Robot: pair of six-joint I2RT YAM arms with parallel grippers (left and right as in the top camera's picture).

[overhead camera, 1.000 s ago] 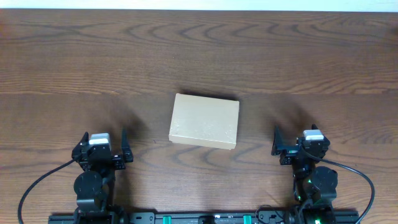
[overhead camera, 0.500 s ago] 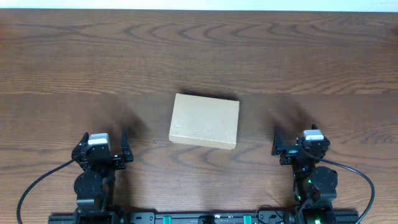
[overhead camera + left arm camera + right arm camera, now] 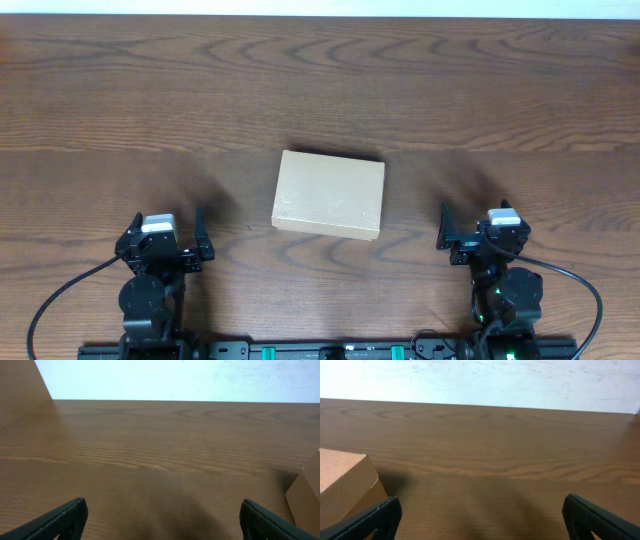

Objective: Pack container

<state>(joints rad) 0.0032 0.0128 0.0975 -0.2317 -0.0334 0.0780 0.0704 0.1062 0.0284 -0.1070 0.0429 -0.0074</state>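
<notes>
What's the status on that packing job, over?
Left hand open, empty. Right hand open, empty. Container closed, flat on the table between both arms, untouched. Nothing in the way.

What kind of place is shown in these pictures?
Probably a robotics lab bench: a wooden table, a left arm and a right arm mounted at its edge, one plain cardboard box, a white wall behind.

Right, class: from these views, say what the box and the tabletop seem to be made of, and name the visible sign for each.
The container: apparently cardboard, matte tan and unprinted, with crisp folded edges and a faintly mottled top. The table: wood or wood-look laminate, brown with flowing grain lines and a soft sheen; which one cannot be told.
</notes>
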